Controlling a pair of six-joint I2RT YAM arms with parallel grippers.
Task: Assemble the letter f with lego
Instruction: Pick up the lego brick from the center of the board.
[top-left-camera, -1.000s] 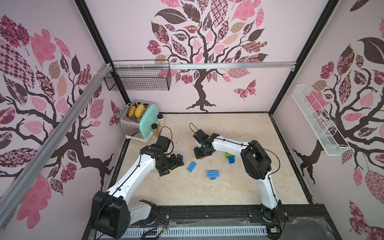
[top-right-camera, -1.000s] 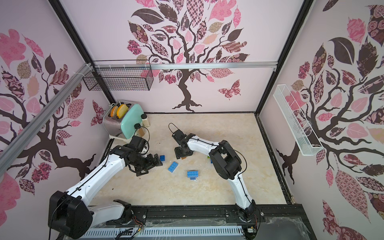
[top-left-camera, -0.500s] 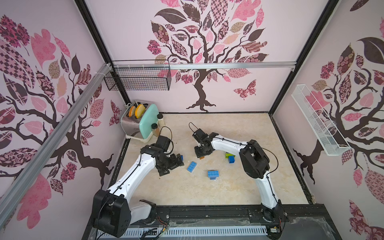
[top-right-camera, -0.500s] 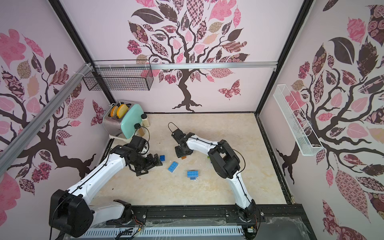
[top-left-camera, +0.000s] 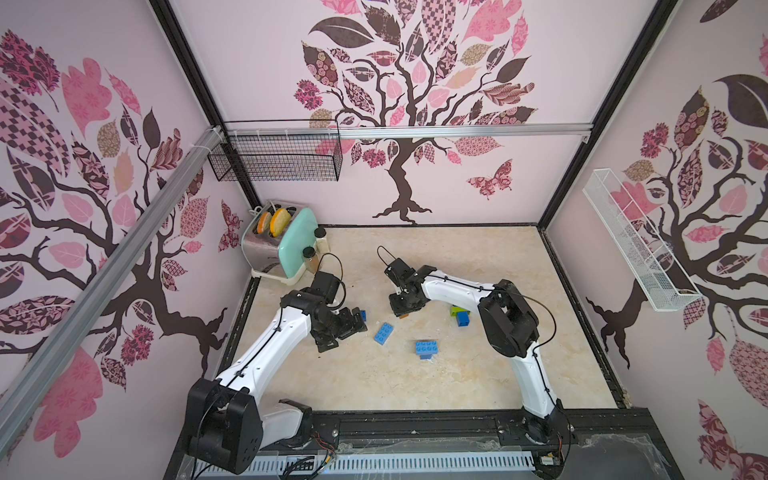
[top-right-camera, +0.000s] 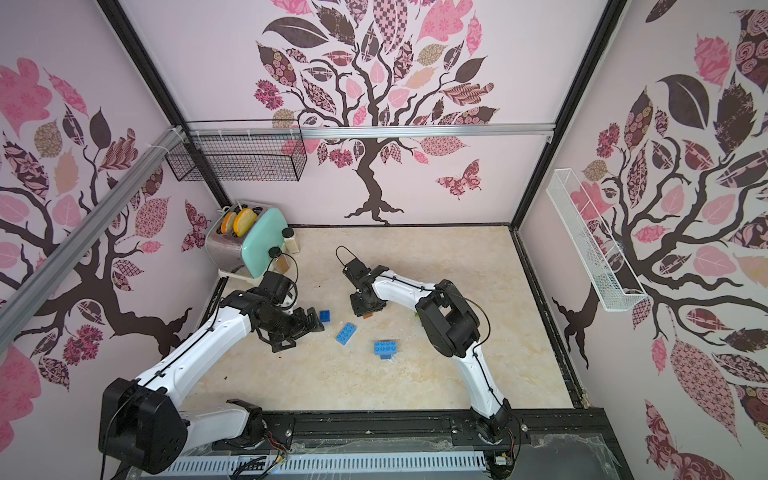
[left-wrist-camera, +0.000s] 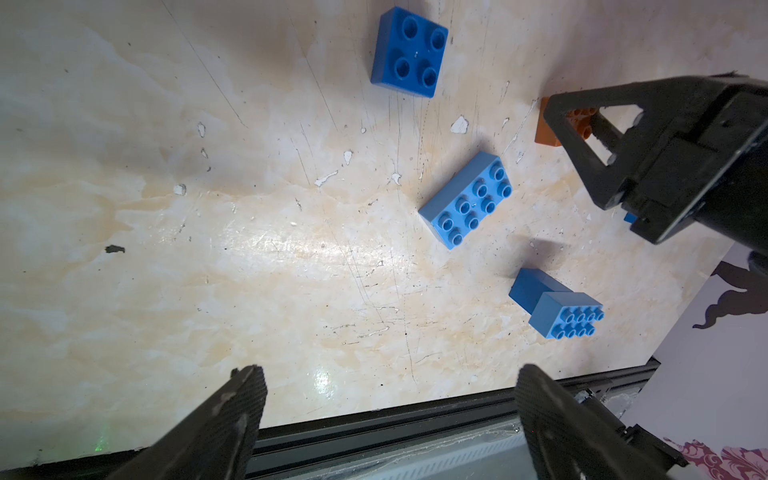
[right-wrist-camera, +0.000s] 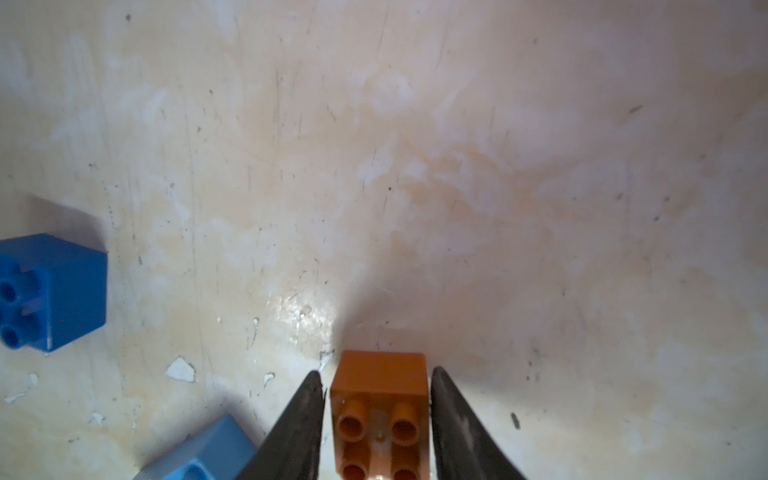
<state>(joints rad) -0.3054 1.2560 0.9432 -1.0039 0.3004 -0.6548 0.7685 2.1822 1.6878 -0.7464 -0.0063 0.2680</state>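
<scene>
Two tapered black fingers (right-wrist-camera: 299, 415) of the right gripper (right-wrist-camera: 376, 372) hugging a glossy, square, four-stud brown brick (right-wrist-camera: 380, 415), clamping unclear, eight-stud light-blue oblong (top-left-camera: 384, 332) at its seven o'clock in a top view, left gripper (left-wrist-camera: 390, 386) spread wide, scuffed marble-look table (top-left-camera: 478, 257).

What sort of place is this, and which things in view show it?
Probably a robot lab cell dressed as a kitchen corner: two white robot arms, a toaster and black wire basket, and tree-decal walls.
</scene>
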